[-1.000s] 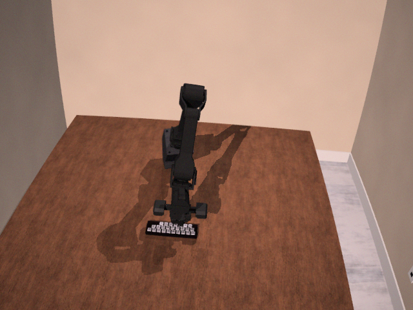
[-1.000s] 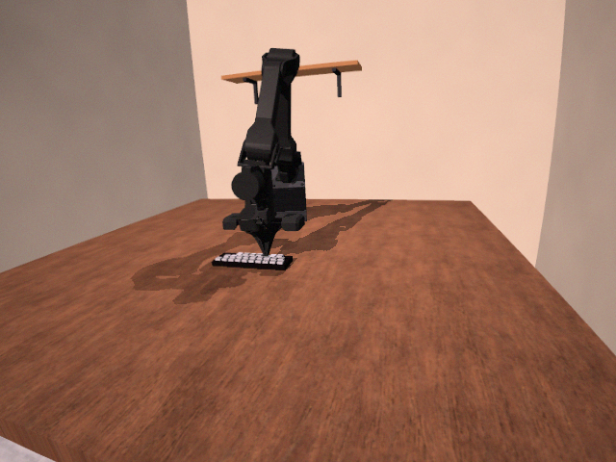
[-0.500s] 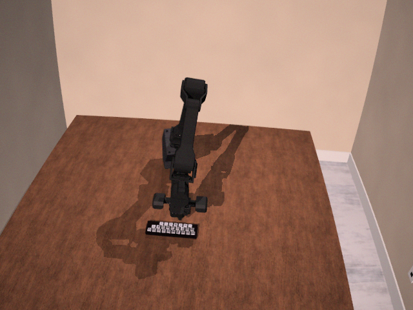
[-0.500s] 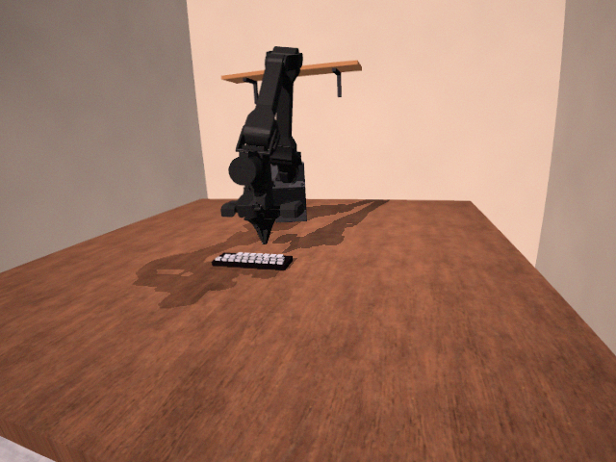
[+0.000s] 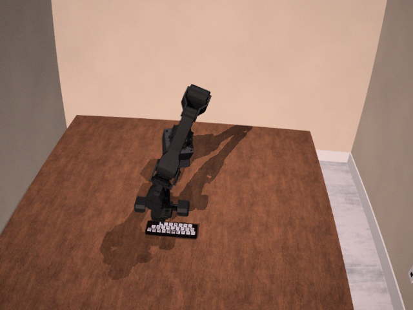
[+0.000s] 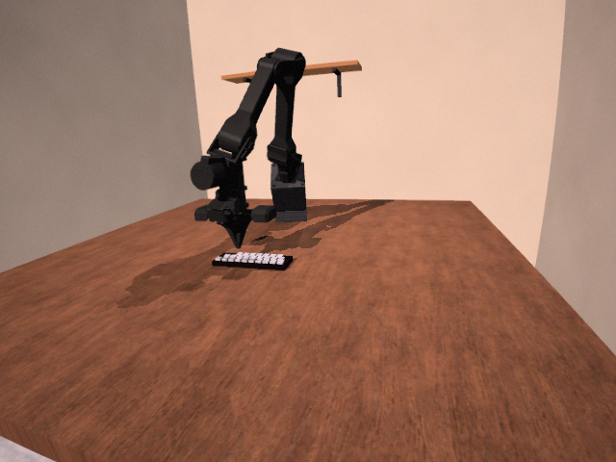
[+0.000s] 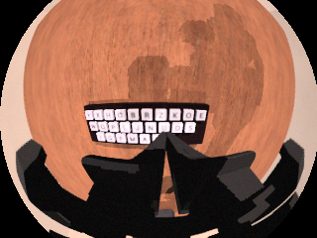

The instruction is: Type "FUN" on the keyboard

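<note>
A small black keyboard (image 5: 171, 234) (image 6: 252, 264) (image 7: 147, 125) with white keys lies flat on the brown wooden table (image 5: 266, 216) (image 6: 397, 322). My gripper (image 6: 237, 244) (image 7: 165, 135) (image 5: 160, 220) is shut, its fingers pressed together into one point. It points straight down and hangs a little above the keyboard's back edge, over its left half. In the wrist view the fingertip point lies over the keyboard's lower key rows, right of the middle. The fingers hold nothing.
The arm's base (image 6: 288, 196) stands on the table behind the keyboard. A wooden shelf (image 6: 328, 66) hangs on the back wall. The table's right edge drops to a grey floor (image 5: 360, 233).
</note>
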### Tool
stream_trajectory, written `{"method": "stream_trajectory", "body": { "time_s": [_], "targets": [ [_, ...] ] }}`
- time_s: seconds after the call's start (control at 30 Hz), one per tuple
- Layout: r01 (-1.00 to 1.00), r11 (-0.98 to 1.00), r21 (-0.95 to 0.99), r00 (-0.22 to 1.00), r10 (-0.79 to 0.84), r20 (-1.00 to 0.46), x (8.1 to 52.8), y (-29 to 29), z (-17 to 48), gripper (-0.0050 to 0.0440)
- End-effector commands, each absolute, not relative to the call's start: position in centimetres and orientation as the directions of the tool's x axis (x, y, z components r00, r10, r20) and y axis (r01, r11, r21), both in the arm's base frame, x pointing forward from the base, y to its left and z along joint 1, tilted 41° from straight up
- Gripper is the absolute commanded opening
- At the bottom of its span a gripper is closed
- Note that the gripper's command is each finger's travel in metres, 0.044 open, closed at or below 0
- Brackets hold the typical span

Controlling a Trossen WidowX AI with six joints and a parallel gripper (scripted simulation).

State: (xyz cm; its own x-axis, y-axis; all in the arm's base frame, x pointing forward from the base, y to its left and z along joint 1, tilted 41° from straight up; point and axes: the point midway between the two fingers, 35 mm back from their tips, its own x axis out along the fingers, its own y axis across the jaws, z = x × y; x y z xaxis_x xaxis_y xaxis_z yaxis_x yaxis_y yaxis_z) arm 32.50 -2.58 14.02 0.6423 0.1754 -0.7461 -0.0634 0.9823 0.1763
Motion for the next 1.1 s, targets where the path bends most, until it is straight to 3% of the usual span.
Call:
{"method": "stream_trajectory", "body": {
  "time_s": [0.0, 1.07],
  "targets": [
    [-0.069, 0.982, 0.179, 0.636, 0.181, -0.750, 32.8, -2.4, 13.5, 0.0000],
    [-0.069, 0.982, 0.179, 0.636, 0.181, -0.750, 33.9, -2.1, 12.1, 0.0000]
  ]
}}
